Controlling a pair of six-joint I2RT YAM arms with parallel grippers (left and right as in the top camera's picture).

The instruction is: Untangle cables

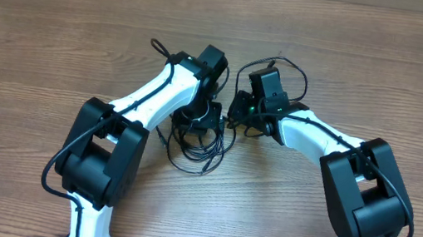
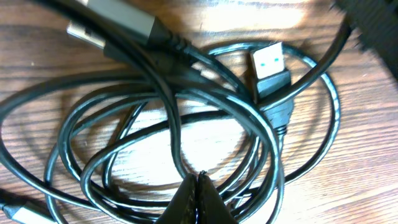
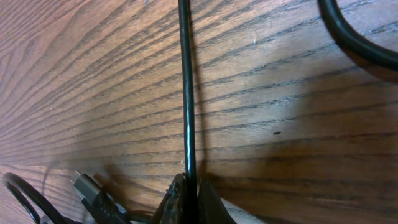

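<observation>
The left fingers (image 2: 185, 200) are clenched just over the tangled cables (image 2: 180, 74), whose loops spread ahead of them toward a USB plug (image 2: 270, 65); I can't tell if any cord is caught. The right fingers (image 3: 208, 202) pinch one strand (image 3: 185, 93), which runs straight ahead across the surface (image 3: 280, 93). Pulling it hard could tighten the knot or let the strand slip free.

Heaped on the counter (image 1: 39, 34): cables (image 1: 195, 141), under the left fingers (image 2: 186, 202). To their right, one strand between the right fingers (image 3: 175, 202).
</observation>
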